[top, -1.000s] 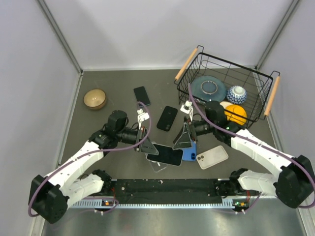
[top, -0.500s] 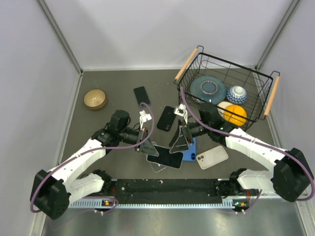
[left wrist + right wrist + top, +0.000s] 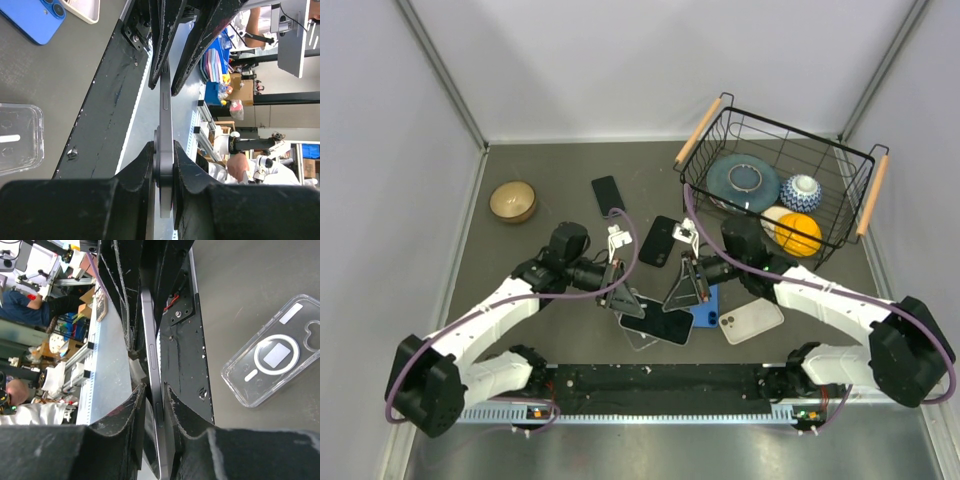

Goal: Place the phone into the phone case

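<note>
Above the counter (image 3: 540, 160), our left hand (image 3: 165, 147) and right hand (image 3: 154, 390) both clench the phone (image 3: 165, 102); next we should seat it in the clear case (image 3: 272, 357), at seven o'clock.

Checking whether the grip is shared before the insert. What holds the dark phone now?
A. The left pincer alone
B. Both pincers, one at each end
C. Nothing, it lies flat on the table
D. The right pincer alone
B: each wrist view shows its own pincer, the left pincer and the right pincer, closed on an end of the dark phone, seen edge-on.
</note>
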